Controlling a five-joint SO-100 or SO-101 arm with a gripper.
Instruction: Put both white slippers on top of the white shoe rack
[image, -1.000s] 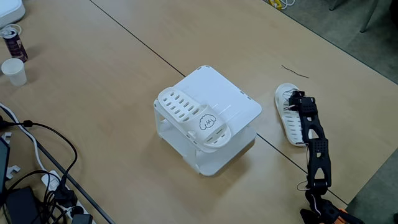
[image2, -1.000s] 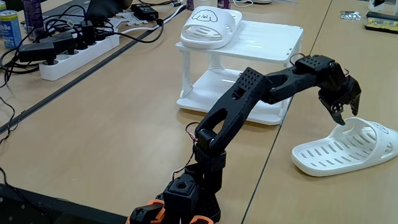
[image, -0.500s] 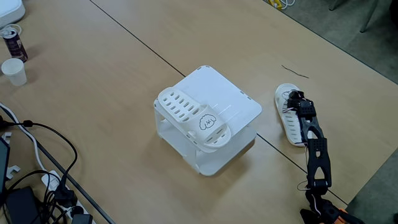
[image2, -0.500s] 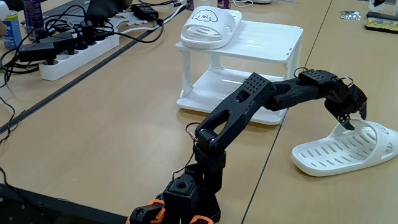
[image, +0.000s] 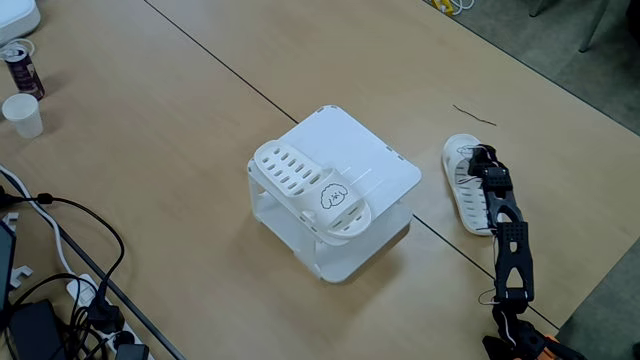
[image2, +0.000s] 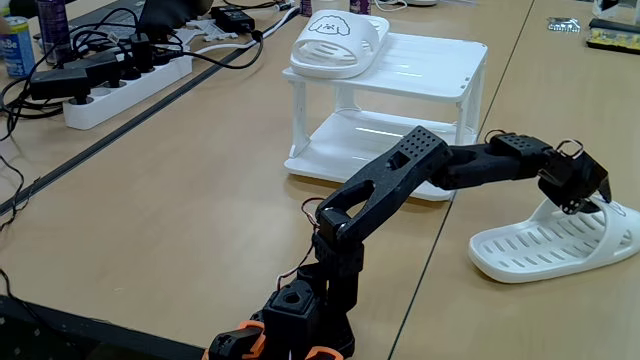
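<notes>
A white rack (image: 375, 160) (image2: 430, 68) stands mid-table in both fixed views. One slipper (image: 312, 190) (image2: 338, 42) lies on its top, strap with the small face drawing at the 5 o'clock end in a fixed view (image: 334, 196); in a fixed view it sits on the rack's 9 o'clock corner, the face (image2: 328, 25) turned to the camera.

The other slipper (image: 462, 190) (image2: 545, 245) lies flat on the table (image: 180, 110) (image2: 200, 210), at 3 o'clock from the rack in a fixed view and apart from it, at 4 o'clock from the rack in a fixed view. The black arm (image: 510, 250) (image2: 400, 185) reaches out low from its base to this slipper. The gripper (image: 474, 160) (image2: 590, 200) is down at the slipper's strap, touching or just over it; the fingers are hidden against the strap and the wrist, so I cannot tell whether they are spread or closed on it. The slipper's sole rests on the table.

At 10 o'clock in a fixed view stand a paper cup (image: 22, 114) and a can (image: 20, 68); cables (image: 70, 260) run at 8 o'clock. In a fixed view a power strip (image2: 125, 85) lies at 10 o'clock.
</notes>
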